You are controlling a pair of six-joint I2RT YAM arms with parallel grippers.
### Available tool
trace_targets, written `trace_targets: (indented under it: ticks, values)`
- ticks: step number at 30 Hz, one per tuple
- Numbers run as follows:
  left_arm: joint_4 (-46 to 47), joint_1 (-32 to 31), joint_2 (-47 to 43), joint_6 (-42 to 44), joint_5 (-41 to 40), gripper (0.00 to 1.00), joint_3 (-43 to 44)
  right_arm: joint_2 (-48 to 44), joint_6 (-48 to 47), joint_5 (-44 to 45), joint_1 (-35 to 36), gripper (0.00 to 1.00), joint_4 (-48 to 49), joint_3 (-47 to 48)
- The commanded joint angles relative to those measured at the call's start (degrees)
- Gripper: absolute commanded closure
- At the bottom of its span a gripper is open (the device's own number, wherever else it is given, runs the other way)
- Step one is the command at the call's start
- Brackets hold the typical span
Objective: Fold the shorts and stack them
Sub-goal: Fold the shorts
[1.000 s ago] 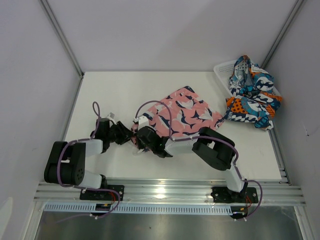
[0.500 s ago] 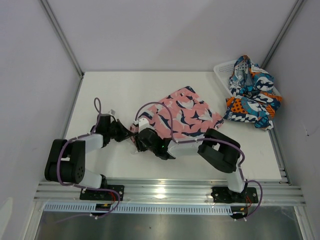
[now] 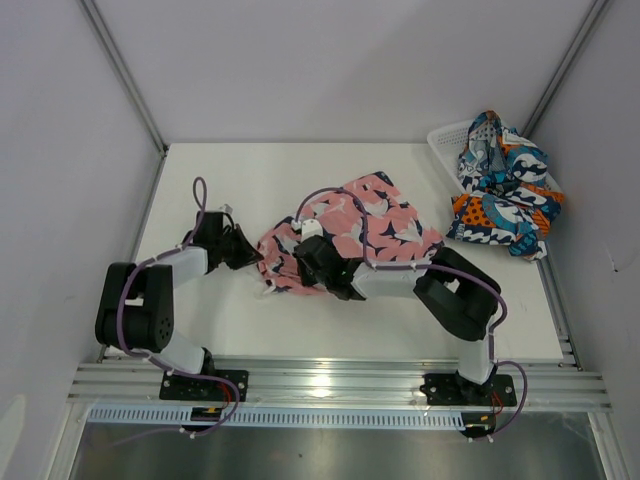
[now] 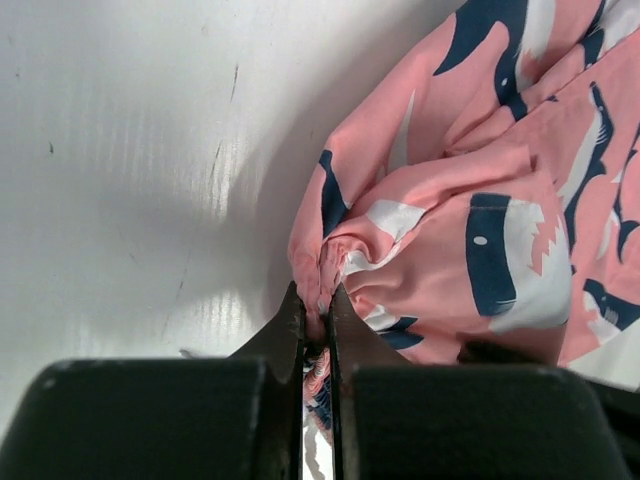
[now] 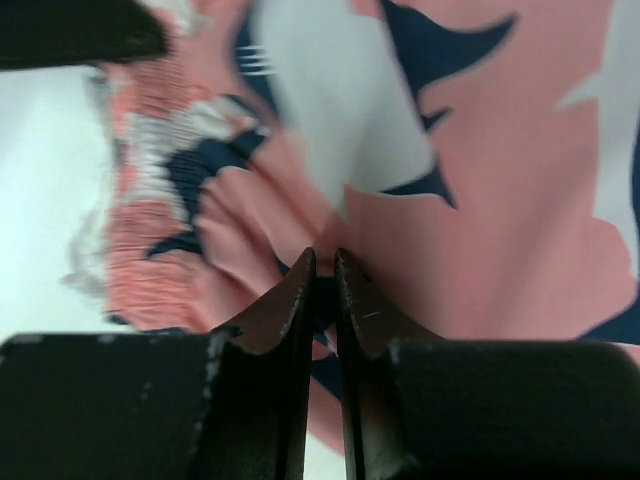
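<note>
The pink shorts (image 3: 375, 222) with navy-and-white shapes lie bunched on the white table, mid-centre. My left gripper (image 3: 256, 257) is shut on their left edge; the left wrist view shows a pink fold (image 4: 400, 230) pinched between the jaws (image 4: 318, 300). My right gripper (image 3: 312, 258) is shut on the same shorts (image 5: 480, 170) near their near-left part. The blue, teal and orange shorts (image 3: 503, 190) lie heaped at the right, half in a basket.
A white mesh basket (image 3: 443, 143) stands at the back right corner under the patterned shorts. Bare white table (image 3: 230, 180) lies to the left and behind. Grey walls close in the sides; a metal rail (image 3: 330, 378) runs along the near edge.
Both grippers have moved away from the near edge, the right one also slightly right, carrying the pink shorts' near-left edge with them; the fabric is now more bunched and doubled over itself.
</note>
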Motion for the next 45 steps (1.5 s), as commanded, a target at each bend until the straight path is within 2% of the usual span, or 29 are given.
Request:
trace_targets:
  ticks: [1, 9, 13, 20, 25, 30, 33, 37, 45]
  values:
    - [-2.08, -0.14, 0.94, 3.55, -2.23, 1.00, 2.43, 1.66, 2.26, -0.86, -2.86, 0.85, -3.89, 0.52]
    - [-2.26, -0.05, 3.22, 3.73, -2.76, 1.00, 3.84, 2.02, 1.38, -1.91, -4.54, 0.84, -8.46, 2.37]
    - [-2.88, 0.04, 4.89, 3.46, -2.06, 1.00, 7.43, 3.51, 1.47, -2.27, -2.88, 0.85, -8.56, 2.73]
    - [-3.23, 0.04, 8.76, 4.69, -0.83, 1.00, 12.02, 5.71, 3.05, -2.71, 4.59, 0.86, -7.15, 2.55]
    - [-3.32, 0.04, 8.15, 8.37, -1.36, 1.00, 11.40, 1.16, 3.41, -5.16, 4.78, 0.82, -8.02, 3.08]
    - [-2.79, 0.04, 7.79, 10.23, -1.88, 1.00, 11.22, -6.05, 2.00, -9.64, -3.63, 0.66, -13.12, 5.36]
    - [-3.40, 0.04, 8.14, 11.37, -2.32, 1.00, 12.10, -9.84, 0.77, -11.06, -8.65, 0.62, -15.67, 5.89]
    - [-3.76, 0.04, 8.06, 12.77, -3.02, 1.00, 12.98, -12.30, -0.20, -10.79, -17.87, 0.61, -18.57, 5.63]
    - [-4.99, -0.05, 8.41, 13.74, -4.35, 1.00, 13.86, -11.08, -0.47, -7.64, -30.81, 0.59, -22.00, 4.22]
